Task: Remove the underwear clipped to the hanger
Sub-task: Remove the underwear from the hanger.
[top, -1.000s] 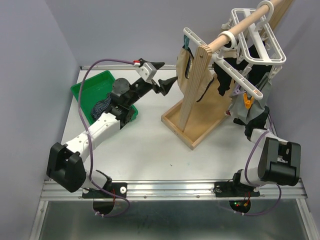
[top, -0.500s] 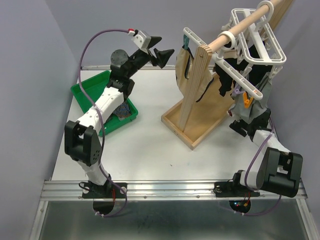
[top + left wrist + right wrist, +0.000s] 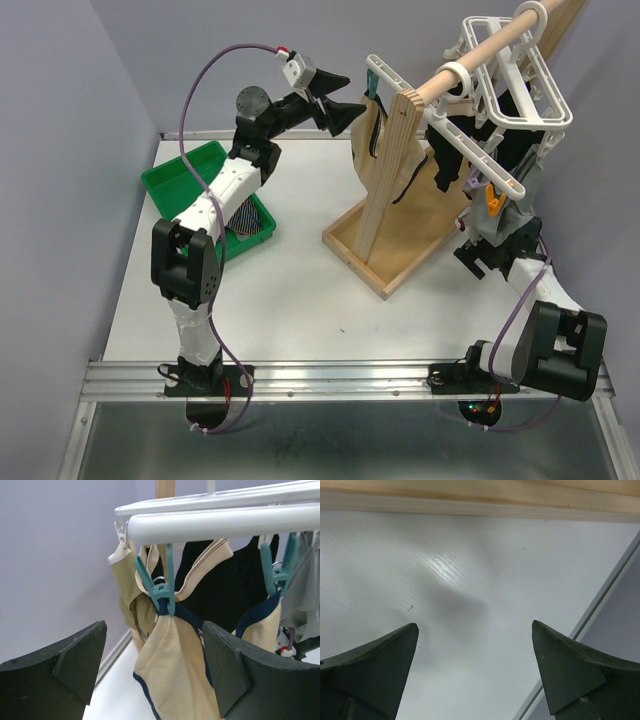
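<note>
A white clip hanger (image 3: 520,70) hangs from a wooden rod (image 3: 490,48). Tan underwear (image 3: 378,150) hangs at its left end, black underwear (image 3: 460,150) in the middle and grey underwear (image 3: 527,188) on the right. My left gripper (image 3: 338,97) is open and raised just left of the tan pieces. In the left wrist view a tan piece with navy trim (image 3: 175,670) hangs from a teal clip (image 3: 163,587) between my open left gripper's (image 3: 154,630) fingers, not touched. My right gripper (image 3: 490,255) is open and empty, low under the grey piece, over bare table (image 3: 470,580). A navy striped piece (image 3: 243,215) lies in the green bin (image 3: 180,180).
The wooden stand's tray base (image 3: 350,245) and upright post (image 3: 392,160) stand mid-table. An orange clip (image 3: 495,203) hangs near the grey piece. The stand's wooden edge (image 3: 470,497) and the table's right border (image 3: 600,605) show in the right wrist view. Walls close in behind and on the left.
My left arm has shifted a little beside the hanger's left end. My right gripper has shifted slightly near the stand's right side.
</note>
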`<control>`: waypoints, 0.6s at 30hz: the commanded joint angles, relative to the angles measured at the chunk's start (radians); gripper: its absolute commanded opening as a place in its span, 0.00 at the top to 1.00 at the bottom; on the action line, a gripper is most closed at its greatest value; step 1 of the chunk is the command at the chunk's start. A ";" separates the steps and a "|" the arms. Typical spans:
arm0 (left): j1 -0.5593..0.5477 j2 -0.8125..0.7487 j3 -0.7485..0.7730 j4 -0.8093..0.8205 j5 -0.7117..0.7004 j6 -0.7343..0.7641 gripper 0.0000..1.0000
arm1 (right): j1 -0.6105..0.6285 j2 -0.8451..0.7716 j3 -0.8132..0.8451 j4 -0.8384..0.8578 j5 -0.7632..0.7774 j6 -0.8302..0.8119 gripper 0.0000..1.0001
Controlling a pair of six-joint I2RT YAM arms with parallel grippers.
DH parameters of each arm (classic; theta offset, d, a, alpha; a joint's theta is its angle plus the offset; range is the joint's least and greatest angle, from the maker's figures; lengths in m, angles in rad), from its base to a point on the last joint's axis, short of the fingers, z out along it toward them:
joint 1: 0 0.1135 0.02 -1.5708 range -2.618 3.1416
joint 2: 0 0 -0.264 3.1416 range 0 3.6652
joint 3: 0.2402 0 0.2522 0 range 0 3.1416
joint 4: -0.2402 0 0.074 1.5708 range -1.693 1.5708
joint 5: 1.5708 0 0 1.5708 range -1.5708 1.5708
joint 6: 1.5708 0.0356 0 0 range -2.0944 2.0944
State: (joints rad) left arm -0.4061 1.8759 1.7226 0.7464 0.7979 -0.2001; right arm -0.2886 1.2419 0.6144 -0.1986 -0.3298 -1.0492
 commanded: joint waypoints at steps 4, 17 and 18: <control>-0.010 0.002 0.109 0.114 0.050 -0.056 0.12 | -0.007 -0.019 0.053 -0.027 -0.051 0.038 0.00; -0.042 0.098 0.261 0.079 -0.002 -0.032 0.12 | -0.007 -0.039 0.058 -0.035 -0.071 0.058 0.00; -0.045 0.104 0.265 0.070 -0.002 -0.029 0.12 | -0.007 -0.041 0.056 -0.035 -0.072 0.058 0.00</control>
State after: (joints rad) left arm -0.4461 1.9827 1.9144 0.7940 0.8036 -0.2329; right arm -0.2886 1.2285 0.6144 -0.2173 -0.3676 -1.0122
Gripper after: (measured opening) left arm 0.879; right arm 0.999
